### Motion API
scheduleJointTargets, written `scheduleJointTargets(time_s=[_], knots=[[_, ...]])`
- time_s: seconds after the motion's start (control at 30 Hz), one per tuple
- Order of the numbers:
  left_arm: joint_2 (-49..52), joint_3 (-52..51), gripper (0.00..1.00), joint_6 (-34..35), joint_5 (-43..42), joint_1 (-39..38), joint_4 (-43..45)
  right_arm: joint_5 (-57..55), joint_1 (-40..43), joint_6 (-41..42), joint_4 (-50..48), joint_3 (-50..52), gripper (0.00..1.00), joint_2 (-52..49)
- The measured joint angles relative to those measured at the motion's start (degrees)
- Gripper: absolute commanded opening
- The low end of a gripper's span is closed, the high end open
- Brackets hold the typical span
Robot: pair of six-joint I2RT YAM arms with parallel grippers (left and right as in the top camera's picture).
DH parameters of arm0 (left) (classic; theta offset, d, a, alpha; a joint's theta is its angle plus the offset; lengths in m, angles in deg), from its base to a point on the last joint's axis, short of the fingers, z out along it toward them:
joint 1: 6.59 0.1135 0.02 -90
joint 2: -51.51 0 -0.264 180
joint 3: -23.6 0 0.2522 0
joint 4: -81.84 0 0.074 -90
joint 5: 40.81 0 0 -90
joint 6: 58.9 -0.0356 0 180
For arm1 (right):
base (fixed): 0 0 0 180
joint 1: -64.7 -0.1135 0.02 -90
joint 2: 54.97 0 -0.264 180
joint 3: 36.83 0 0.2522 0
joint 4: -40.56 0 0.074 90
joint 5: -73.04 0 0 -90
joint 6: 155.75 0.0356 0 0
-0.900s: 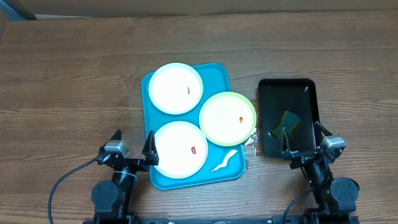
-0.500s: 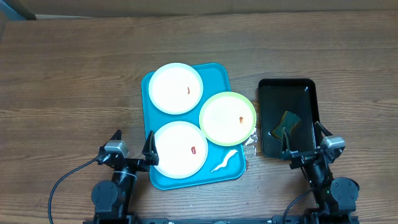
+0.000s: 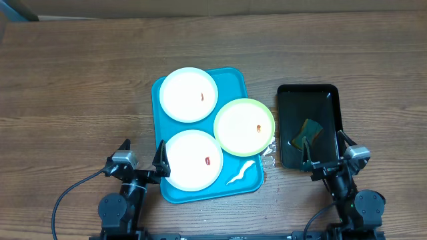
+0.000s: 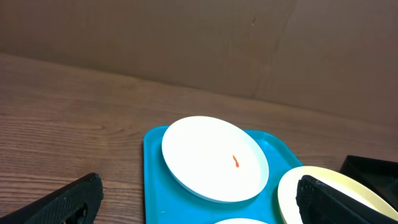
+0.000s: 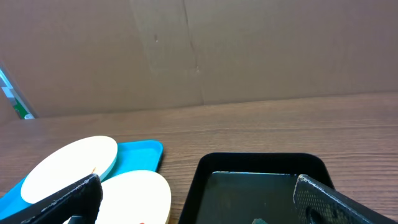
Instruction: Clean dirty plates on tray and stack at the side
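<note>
Overhead first: nothing differs from the shots a moment ago, both arms parked in the same spot and every plate where it was. The left gripper has its jaws spread wide with nothing in them, and the near white plate sits just off its right jaw, on the tray. Straight ahead of those jaws is the far white plate, and further right the yellow-green plate hangs over the tray's right rim. All three carry a small red smear. A white squiggle lies on the tray's near right corner. The right gripper is also spread and empty, with the black tray right in front of the jaws and a greenish lump in it, just ahead of the left jaw.

Left wrist: jaws wide apart at the bottom corners. The far white plate sits dead centre between them, red smear showing, and the yellow-green plate is partly hidden behind the right jaw.

Right wrist: jaws wide again, the black tray between them. Beyond the left jaw I get two pale plates on the turquoise tray, though I can't tell their colours apart from here. No readable writing on anything I've got in view
</note>
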Motion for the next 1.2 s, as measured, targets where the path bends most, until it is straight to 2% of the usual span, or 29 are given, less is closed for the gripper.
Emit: scheduleJointTargets(time_s=[0.7,1.07,1.2], knots=[[0.0,0.0,1.00,0.2,0.0,0.0,0.0,0.0,0.0,0.0,0.0,0.0,1.00,0.0],[0.0,0.0,1.00,7.7,-0.9,0.0,0.3,2.9,0.0,0.7,-1.1,0.0,1.00,0.0],[0.0,-0.1,1.00,8.4,-4.1,0.0,4.9,6.8,0.0,4.1,-1.7,0.0,1.00,0.0]])
